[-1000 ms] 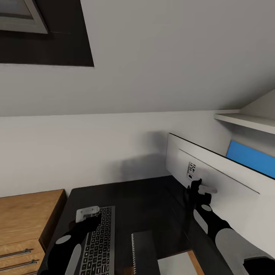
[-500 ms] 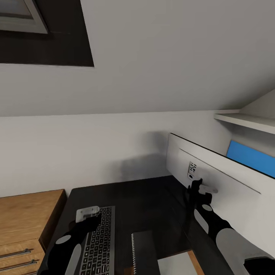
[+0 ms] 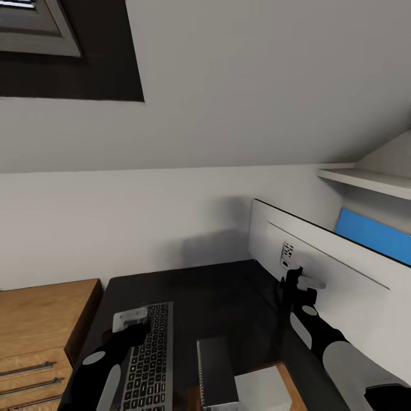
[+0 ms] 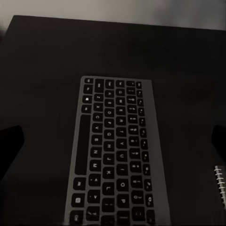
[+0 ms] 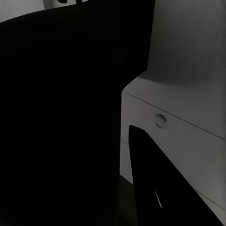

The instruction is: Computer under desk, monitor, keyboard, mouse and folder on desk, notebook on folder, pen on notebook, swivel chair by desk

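Head view: the desk (image 3: 228, 285) is seen from above with its black top, set against a pale grey wall beneath a sloped ceiling and a dark-framed skylight (image 3: 68, 51). The keyboard (image 3: 149, 359) lies flat on the desk at the left, and the left gripper (image 3: 132, 319) is held over its far end; whether its fingers are spread cannot be told here. Just beside the keyboard, a dark grey notebook (image 3: 216, 371) with a spiral edge is seen on the desk. The monitor (image 3: 319, 268) is shown from its pale grey back at the right, and the right gripper (image 3: 297, 282) is placed against that back; its state cannot be judged. A blue panel (image 3: 371, 231) is visible past the monitor's upper edge, and a light wood chest (image 3: 40, 325) stands to the left of the desk.

Left wrist view: the keyboard (image 4: 115, 155) is seen lengthwise on the black top, with the two dark fingertips (image 4: 9, 146) set wide apart on either side, touching nothing. The notebook's spiral edge (image 4: 220, 186) shows near one corner.

Right wrist view: the monitor's grey back (image 5: 183, 127) is seen close up beside a large dark mass; the fingers cannot be made out.
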`<state>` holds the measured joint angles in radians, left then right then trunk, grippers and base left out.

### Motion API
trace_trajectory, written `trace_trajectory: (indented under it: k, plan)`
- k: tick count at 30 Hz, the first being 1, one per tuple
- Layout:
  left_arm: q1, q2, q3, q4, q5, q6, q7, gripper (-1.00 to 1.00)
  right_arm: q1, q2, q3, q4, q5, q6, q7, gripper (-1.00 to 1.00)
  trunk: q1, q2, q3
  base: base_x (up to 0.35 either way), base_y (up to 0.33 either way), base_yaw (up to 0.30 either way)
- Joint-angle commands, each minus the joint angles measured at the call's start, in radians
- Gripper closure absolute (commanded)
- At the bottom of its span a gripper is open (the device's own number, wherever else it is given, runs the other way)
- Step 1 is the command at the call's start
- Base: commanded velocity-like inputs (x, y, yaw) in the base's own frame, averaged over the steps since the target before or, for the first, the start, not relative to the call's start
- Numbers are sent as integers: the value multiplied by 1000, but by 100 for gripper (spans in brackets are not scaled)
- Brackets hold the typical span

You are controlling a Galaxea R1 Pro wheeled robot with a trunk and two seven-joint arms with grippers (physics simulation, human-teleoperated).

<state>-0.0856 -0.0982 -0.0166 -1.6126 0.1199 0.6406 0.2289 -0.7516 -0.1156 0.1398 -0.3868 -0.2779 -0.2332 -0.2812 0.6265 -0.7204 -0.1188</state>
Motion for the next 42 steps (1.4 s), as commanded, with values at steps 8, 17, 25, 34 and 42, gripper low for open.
trace_trajectory:
  k: [8,17,25,34,42]
  plan:
    - [-1,0,1,-1,11,4,9,-100,-2,-1,11,-1,-7,-6,-7,100,0,-2,-2,-225,0,0]
    - [-1,0,1,-3,11,4,9,-100,-1,-1,11,1,-7,-6,-7,100,0,-2,-2,-226,0,0]
    - [-1,0,1,-3,11,4,9,-100,-1,-2,11,2,-9,-6,-7,100,0,-2,-2,-226,0,0]
    - [-1,0,0,-3,11,4,9,-100,-1,-2,11,2,-9,-6,-7,100,0,-2,-2,-226,0,0]
    - [-1,0,0,-3,11,4,9,-100,-1,-1,11,2,-9,-6,-7,100,0,-2,-2,-223,0,0]
